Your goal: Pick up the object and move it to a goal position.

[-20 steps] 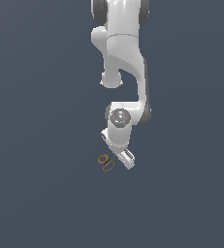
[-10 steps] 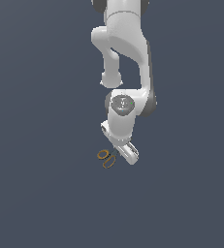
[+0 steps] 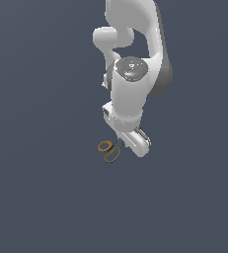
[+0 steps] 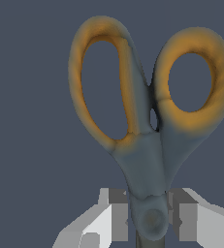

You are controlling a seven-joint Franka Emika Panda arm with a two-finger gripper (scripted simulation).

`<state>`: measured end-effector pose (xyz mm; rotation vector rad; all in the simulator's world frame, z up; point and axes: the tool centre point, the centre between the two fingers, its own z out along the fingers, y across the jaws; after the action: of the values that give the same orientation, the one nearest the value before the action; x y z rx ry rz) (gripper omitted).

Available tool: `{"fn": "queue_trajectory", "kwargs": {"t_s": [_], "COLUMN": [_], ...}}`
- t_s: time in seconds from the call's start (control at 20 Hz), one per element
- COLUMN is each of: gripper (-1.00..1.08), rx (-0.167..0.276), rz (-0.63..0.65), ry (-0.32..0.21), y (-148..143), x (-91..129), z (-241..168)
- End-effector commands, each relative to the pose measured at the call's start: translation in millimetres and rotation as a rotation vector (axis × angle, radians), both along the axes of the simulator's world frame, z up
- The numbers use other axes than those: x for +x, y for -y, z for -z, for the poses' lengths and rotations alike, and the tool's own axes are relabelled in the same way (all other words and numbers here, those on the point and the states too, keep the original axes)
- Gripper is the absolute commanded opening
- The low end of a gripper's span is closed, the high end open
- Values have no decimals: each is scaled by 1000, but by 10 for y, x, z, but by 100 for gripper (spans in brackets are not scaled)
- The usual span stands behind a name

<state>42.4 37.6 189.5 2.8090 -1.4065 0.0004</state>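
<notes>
The scissors [image 3: 116,147] have two orange-yellow loop handles and a dark grey body. They stick out from under the white hand toward the exterior view's left. In the wrist view the scissors [image 4: 145,155] fill the frame, loops pointing away from the camera. My gripper [image 4: 150,215] is shut on the scissors at the pivot, with one grey finger pad [image 4: 117,215] on each side. In the exterior view my gripper [image 3: 124,144] is mostly hidden by the hand, and the blades are hidden too.
The white arm [image 3: 130,89] stands over the gripper and blocks the area behind it. Only a plain dark grey-blue surface [image 3: 36,197] lies all around.
The arm has swung up and toward the camera. The hand and the scissors in it have moved upward in the exterior view.
</notes>
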Motion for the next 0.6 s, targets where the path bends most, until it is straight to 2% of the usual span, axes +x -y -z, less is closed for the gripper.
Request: {"fn": "queue_trajectory", "kwargs": {"t_s": [0.0,0.55], "gripper": [-100,-100], "rx": [0,-1], "rz": [0,0], "ry": [0,0], "y": [-14,-84], "x": [17,115], "z": [-309,-1512]}}
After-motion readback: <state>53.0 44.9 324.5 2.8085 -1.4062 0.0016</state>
